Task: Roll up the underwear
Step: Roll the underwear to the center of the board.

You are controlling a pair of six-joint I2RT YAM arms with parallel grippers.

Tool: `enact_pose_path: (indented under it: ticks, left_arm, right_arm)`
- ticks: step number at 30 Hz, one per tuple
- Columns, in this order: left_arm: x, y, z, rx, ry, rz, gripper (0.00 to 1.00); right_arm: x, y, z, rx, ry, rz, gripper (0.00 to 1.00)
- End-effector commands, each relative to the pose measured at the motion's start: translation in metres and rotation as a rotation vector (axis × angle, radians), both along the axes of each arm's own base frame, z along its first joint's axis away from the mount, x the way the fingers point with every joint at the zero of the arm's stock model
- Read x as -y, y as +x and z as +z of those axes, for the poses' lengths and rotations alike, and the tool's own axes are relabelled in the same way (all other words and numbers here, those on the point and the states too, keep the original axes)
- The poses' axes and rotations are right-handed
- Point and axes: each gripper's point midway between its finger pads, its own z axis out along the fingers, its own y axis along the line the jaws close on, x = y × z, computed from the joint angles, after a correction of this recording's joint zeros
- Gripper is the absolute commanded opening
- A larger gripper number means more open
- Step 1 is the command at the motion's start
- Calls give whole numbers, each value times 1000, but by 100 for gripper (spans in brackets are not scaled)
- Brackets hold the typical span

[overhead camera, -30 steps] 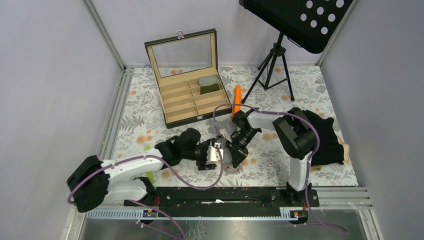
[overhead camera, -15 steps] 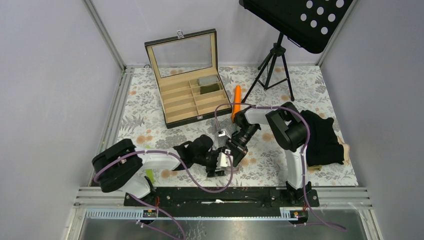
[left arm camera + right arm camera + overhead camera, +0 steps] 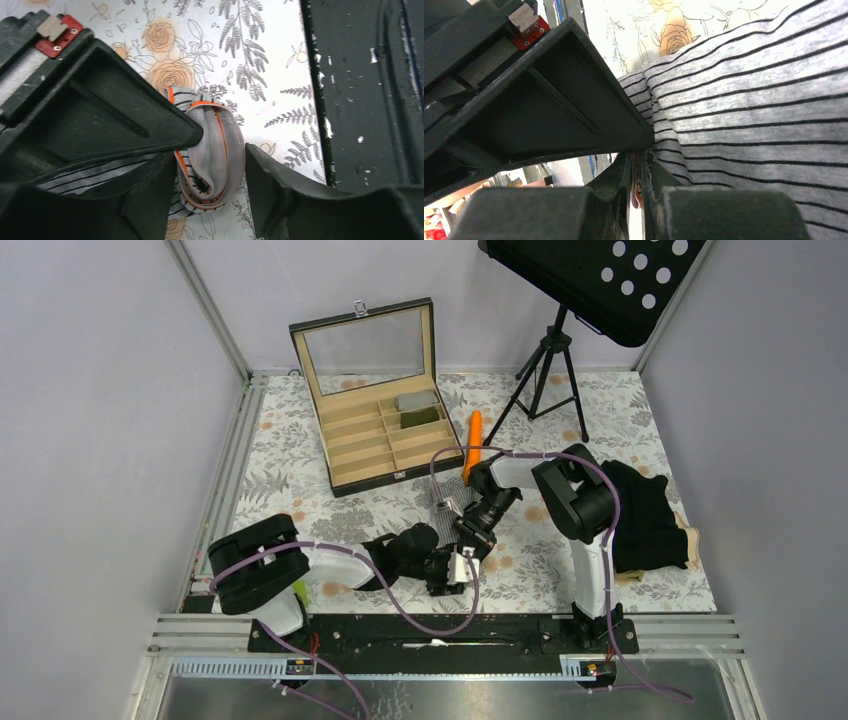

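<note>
Two arms: both reach over the near middle of the flowered table (image 3: 290,470). Their grippers meet nose to nose just ahead of the black base rail (image 3: 360,100).

Striped underwear (image 3: 227,165): light grey with dark pinstripes and an orange edge. It lies on the table between the two grippers. One end is wound into a loose roll lying on its side, with the orange edge spiralling inward. The rest runs flat under the right gripper.

Left gripper (image 3: 210,155): jaws apart, one finger on either side of the roll. The finger on the flat, striped side touches the cloth. The other sits just beside the roll. The roll looks round, not flattened.

Right gripper (image 3: 640,165): jaws closed to a thin slit, with a sliver of the orange edge pinched between them. Striped cloth fills the right wrist view beyond the fingers. In the left wrist view one of its fingers lies across the flat part, its tip against the roll.

Black underwear (image 3: 645,510): a dark loose heap at the right side of the table, past the right arm and well apart from both grippers.

Box (image 3: 365,465): wooden, divided into compartments, glass lid standing open, at the back left of centre. Two compartments on its right side hold something too small to name.

Orange stick (image 3: 473,430): on the table just beside the box's right side.

Music stand (image 3: 556,340): tripod at the back, black perforated desk overhead.
</note>
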Motion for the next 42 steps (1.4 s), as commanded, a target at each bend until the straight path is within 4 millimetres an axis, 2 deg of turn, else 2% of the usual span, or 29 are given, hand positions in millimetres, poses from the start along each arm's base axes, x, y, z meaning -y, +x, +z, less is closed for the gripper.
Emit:
enact_pose_path:
  ticks: [1, 4, 8, 10, 12, 15, 18, 22, 25, 27, 31, 34, 38, 42]
  left_arm:
    - [12, 12, 15, 39, -64, 43, 53]
    - [10, 13, 13, 25, -42, 47, 42]
    - [9, 14, 11, -11, -20, 51, 20]
    - [8, 13, 10, -46, -5, 42, 10]
    - [7, 13, 12, -97, 3, 35, 2]
    - [4, 16, 17, -197, 29, 38, 0]
    - [-2, 21, 21, -326, 55, 56, 0]
    - [-2, 23, 27, -526, 65, 63, 0]
    - [2, 31, 28, -647, 65, 88, 0]
    - [2, 46, 26, -689, 67, 90, 0]
    - [0, 65, 13, -835, 113, 71, 0]
    - [-2, 73, 3, -944, 142, 55, 0]
    - [-11, 83, -15, -1065, 165, 100, 0]
    - [-13, 89, -31, -1154, 182, 145, 0]
  right_arm:
    - [11, 7, -18, 65, -45, 32, 2]
    - [10, 8, -19, 64, -46, 28, 2]
    - [7, 14, -13, 60, -42, -3, 7]
    - [1, 25, 4, 53, -6, -46, 15]
    - [-4, 38, 35, 32, 44, -85, 26]
    - [-5, 59, 79, 93, 126, -104, 41]
    - [5, 81, 112, 201, 177, -159, 45]
    - [34, 110, 129, 345, 178, -318, 46]
    - [64, 135, 136, 573, 129, -458, 47]
    - [79, 143, 139, 774, 105, -496, 47]
    - [91, 133, 146, 1051, 140, -519, 51]
    - [91, 110, 125, 1121, 124, -408, 43]
    - [75, 74, 96, 1158, 145, -153, 31]
    - [49, 56, 75, 1210, 208, 47, 25]
